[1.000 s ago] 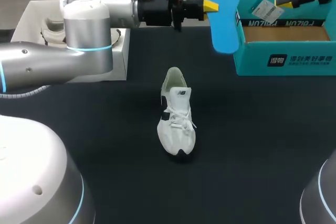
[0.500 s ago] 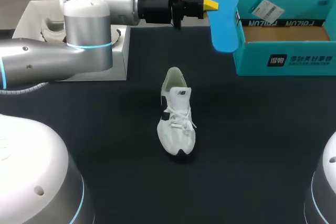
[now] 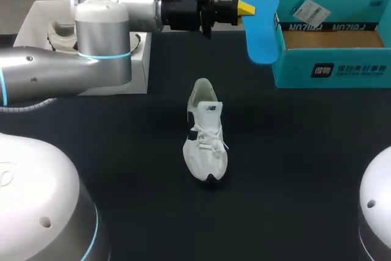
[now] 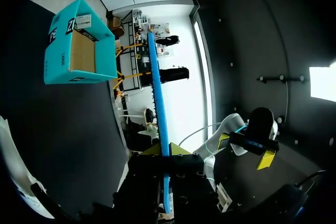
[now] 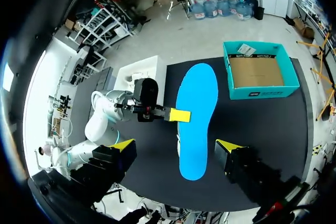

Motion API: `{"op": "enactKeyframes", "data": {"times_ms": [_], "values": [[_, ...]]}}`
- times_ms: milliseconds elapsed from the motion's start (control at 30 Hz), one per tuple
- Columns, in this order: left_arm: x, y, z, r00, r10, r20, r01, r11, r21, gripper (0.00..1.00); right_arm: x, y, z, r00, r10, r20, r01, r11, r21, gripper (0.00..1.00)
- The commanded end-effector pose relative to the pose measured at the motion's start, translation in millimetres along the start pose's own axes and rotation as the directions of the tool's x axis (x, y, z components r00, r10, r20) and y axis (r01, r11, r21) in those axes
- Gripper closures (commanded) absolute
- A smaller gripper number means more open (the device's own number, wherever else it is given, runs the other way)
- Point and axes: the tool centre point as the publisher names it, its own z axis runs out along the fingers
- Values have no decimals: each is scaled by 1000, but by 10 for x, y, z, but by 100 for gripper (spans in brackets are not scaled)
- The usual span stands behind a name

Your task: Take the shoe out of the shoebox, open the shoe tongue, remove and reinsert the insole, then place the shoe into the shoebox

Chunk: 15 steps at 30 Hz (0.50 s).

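White low-top lace-up sneaker (image 3: 206, 132) lay mid-table on the black tabletop (image 3: 305, 151), toe toward the near edge, heel far, collar open, nothing holding it. Further back, left gripper (image 3: 243, 8) was clamped on one long edge of the bright blue foam insole (image 3: 259, 29), roughly mid-length. The insole was held in the air, well apart from the shoe. Just right of it sat the teal cardboard shoebox (image 3: 333, 71), open and empty at far right. From above, the insole overlapped the box's left wall; couldn't tell if it cleared it. White open box (image 3: 36, 13) sat at far left. Right gripper (image 4: 245, 150) was high over the table, fingers wide apart, nothing between them. My read: insole was out and reinsertion was next. Risks: a single edge pinch on floppy foam could let the free ends sag or twist, so the toe end could miss the collar and buckle. The shoe was unbraced, so any push could slide or tip it. A swing to the right could snag the box wall.
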Motion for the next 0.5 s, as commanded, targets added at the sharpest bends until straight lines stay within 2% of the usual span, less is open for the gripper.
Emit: {"op": "enactKeyframes", "data": {"times_ms": [33, 167, 233, 333, 500], "values": [[9, 21, 8, 1000, 8, 11, -9, 1000, 10, 100, 92, 133, 80, 936, -21, 351, 3, 999, 53, 0], [21, 25, -19, 1000, 14, 21, -15, 1000, 21, 100, 65, 180, 136, 937, -23, 349, -10, 996, 91, 0], [19, 43, -38, 1000, 11, 24, -11, 1000, 26, 100, 35, 207, 175, 944, -20, 330, -29, 989, 143, 0], [14, 73, -52, 999, 8, 31, -9, 1000, 30, 100, 0, 236, 232, 945, -7, 327, -54, 982, 178, 0], [7, 77, -61, 999, 5, 32, -6, 999, 40, 100, 0, 254, 265, 942, 1, 335, -66, 981, 182, 0]]}}
